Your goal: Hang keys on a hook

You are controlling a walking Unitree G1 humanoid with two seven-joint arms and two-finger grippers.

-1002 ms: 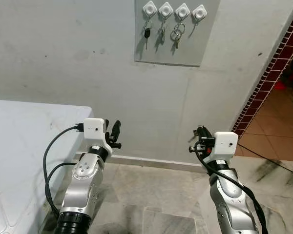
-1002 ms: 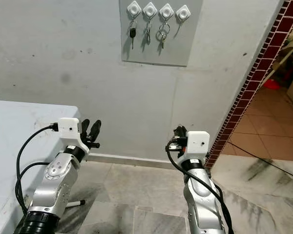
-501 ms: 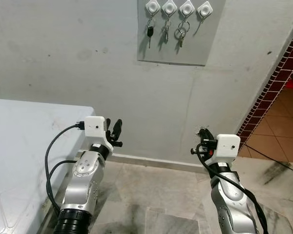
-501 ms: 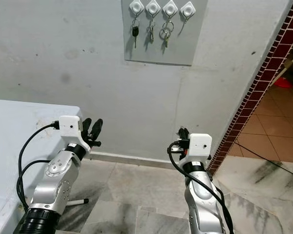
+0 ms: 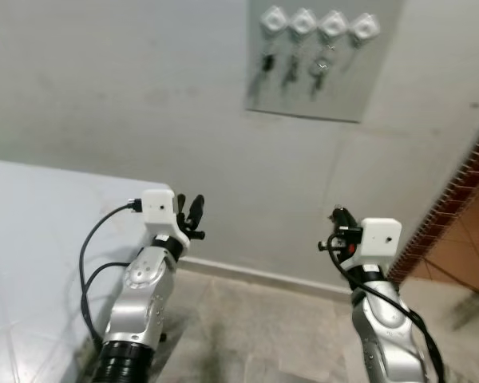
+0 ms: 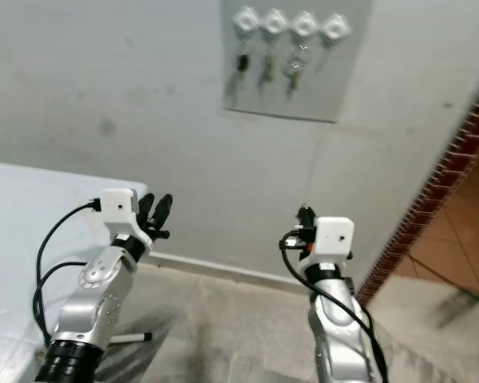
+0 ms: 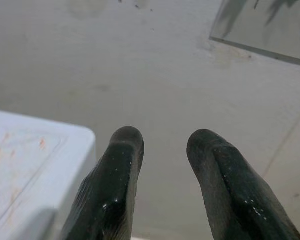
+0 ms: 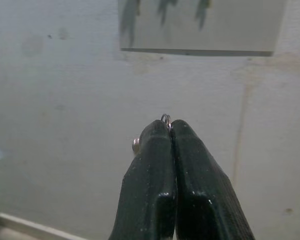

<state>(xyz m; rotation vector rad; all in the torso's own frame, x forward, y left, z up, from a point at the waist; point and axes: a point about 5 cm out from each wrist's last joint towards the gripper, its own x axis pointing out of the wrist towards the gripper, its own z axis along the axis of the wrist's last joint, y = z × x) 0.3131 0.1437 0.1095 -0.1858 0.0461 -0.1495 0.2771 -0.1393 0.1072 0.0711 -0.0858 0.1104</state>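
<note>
The white table (image 5: pixel 32 239) is seen at the left edge of the head views. Just to its right the left claw (image 5: pixel 188 217) is held up at mid-height with its two black fingers (image 7: pixel 115 195) parted and nothing between them. High in the upper centre-right, a grey panel (image 5: pixel 335 88) is fixed to the wall and carries a row of four white hooks (image 5: pixel 319 22); keys already hang from the first three, while the rightmost hook (image 5: pixel 364 25) appears free, though blur prevents certainty. At the lower right the right claw (image 5: pixel 336 217) is raised with its fingers pressed tightly together, and in the right wrist view a small metal key ring (image 8: pixel 165 118) is seen protruding at the fingertips (image 8: pixel 162 131), so the keys to be hung are judged to be held there. Compared with the frames half a second and one second earlier, the panel has shifted rightward in the picture and the whole scene is now blurred; this is attributed to camera motion as the robot turns or steps, not to any move of the panel. The arms keep the same raised posture. The approach is therefore judged to be under way, with the reach to the hook not yet begun. No brand, label or writing can be read anywhere.
</note>
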